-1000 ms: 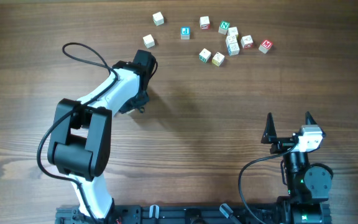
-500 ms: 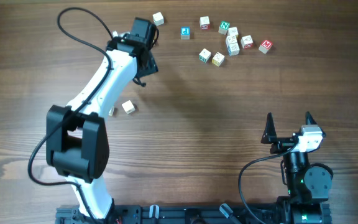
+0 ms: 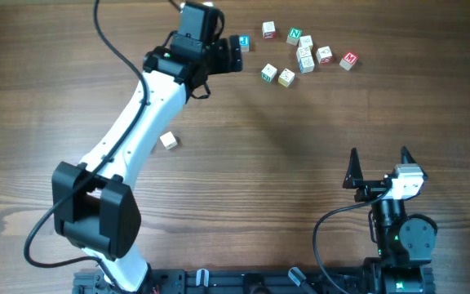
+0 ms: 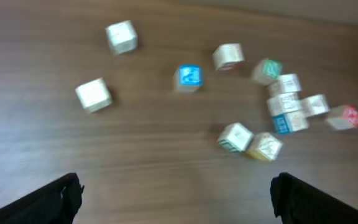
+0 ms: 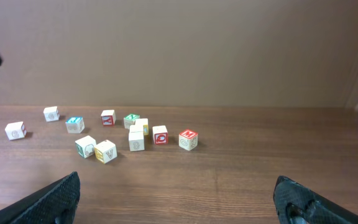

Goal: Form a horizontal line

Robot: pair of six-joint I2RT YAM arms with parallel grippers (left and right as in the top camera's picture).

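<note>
Small wooden letter cubes lie scattered at the far side of the table; no horizontal line shows among them. One cream cube [image 3: 168, 140] lies alone at mid-left. My left gripper [image 3: 232, 55] [image 4: 176, 194] hovers open and empty just left of a blue-letter cube [image 3: 243, 41] [image 4: 189, 76]. Two cream cubes [image 4: 122, 35] [image 4: 93, 94] show in the left wrist view but sit under the arm in the overhead view. A tight cluster [image 3: 304, 55] [image 4: 288, 102] lies to the right. My right gripper [image 3: 379, 163] [image 5: 176, 199] stands open and empty at the near right.
A pair of cubes [image 3: 277, 75] [image 5: 96, 149] sits nearer than the cluster. A red-letter cube [image 3: 348, 59] [image 5: 188, 139] marks the right end of the scatter. The left arm's cable [image 3: 113, 49] loops over the far left of the table.
My left gripper opened and left the cream cube at mid-left. The arm then swung up and right toward the far cubes. The right arm has not moved.
</note>
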